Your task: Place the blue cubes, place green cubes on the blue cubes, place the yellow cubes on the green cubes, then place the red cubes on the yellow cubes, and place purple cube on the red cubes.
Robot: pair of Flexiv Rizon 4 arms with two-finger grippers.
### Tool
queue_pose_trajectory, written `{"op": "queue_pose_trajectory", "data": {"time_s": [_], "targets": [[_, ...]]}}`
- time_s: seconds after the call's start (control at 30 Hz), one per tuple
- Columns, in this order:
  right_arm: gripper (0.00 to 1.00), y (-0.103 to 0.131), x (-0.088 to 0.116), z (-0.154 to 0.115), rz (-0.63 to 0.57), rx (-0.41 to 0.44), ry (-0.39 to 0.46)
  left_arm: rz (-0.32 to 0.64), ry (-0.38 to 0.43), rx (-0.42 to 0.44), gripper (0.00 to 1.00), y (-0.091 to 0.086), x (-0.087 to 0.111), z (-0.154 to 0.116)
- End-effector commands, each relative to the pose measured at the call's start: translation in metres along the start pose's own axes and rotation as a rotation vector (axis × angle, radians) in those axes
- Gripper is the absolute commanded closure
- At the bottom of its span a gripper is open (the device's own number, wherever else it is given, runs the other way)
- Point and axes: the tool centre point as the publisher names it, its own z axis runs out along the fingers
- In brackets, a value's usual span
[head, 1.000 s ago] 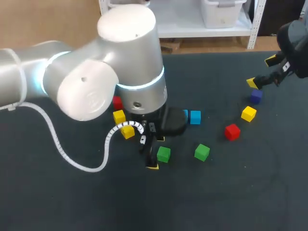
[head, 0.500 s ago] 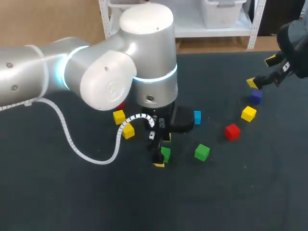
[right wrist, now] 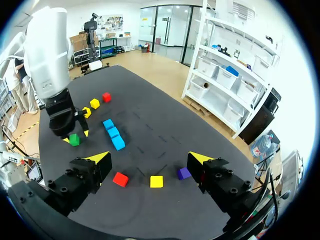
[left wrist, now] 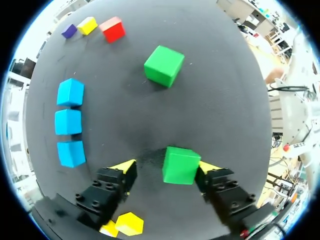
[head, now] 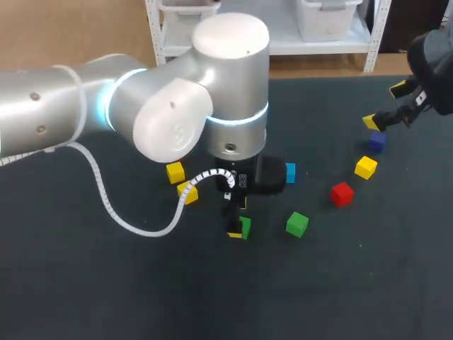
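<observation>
A dark table surface (head: 368, 283) fills most of the frame. Beyond it, a brown wooden floor (head: 71, 35) is at upper left, and a white shelf (head: 311, 46) with pale bins (head: 325, 18) at upper middle.

We can read no text, number, label or sign here. The faces of the small coloured cubes (left wrist: 163, 65) show plain, and the dark bench (head: 354, 283) carries no mark that we can make out.
</observation>
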Motion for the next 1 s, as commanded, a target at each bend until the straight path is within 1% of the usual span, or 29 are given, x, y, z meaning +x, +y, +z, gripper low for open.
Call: {"op": "queue_pose_trajectory", "data": {"time_s": [0.03, 0.07, 0.13, 0.2, 0.23, 0.6, 0.67, 0.7, 0.8, 0.93, 1.0], "targets": [[0.00, 0.001, 0.001, 0.000, 0.000, 0.006, -0.002, -0.016, 0.005, -0.010, 0.60, 0.004, 0.003, -0.003], [0.00, 0.001, 0.001, 0.000, 0.000, 0.006, -0.002, -0.021, 0.005, -0.012, 0.67, 0.005, 0.004, -0.004], [0.00, 0.001, 0.001, 0.000, 0.000, 0.006, -0.002, -0.029, 0.006, -0.016, 0.87, 0.007, 0.006, -0.005], [0.00, 0.001, 0.001, 0.000, 0.000, 0.006, -0.002, -0.032, 0.005, -0.020, 0.98, 0.008, 0.007, -0.006], [0.00, 0.001, 0.001, 0.000, 0.000, 0.006, -0.002, -0.033, 0.004, -0.022, 1.00, 0.008, 0.008, -0.007], [0.00, 0.001, 0.001, 0.000, 0.000, 0.006, -0.002, -0.019, -0.012, -0.014, 1.00, 0.005, 0.013, -0.019], [0.00, 0.001, 0.001, 0.000, 0.000, 0.006, -0.002, -0.024, -0.004, -0.012, 1.00, 0.005, 0.015, -0.023], [0.00, 0.001, 0.001, 0.000, 0.000, 0.006, -0.002, -0.037, 0.006, -0.018, 1.00, 0.007, 0.016, -0.026], [0.00, 0.001, 0.001, 0.000, 0.000, 0.006, -0.002, -0.107, 0.026, -0.090, 1.00, 0.014, 0.016, -0.038], [0.00, 0.001, 0.001, 0.000, 0.000, 0.006, -0.002, -0.195, -0.016, -0.079, 1.00, 0.026, 0.006, -0.060], [0.00, 0.001, 0.001, 0.000, 0.000, 0.006, -0.002, -0.235, -0.029, -0.082, 1.00, 0.032, 0.001, -0.066]]}}
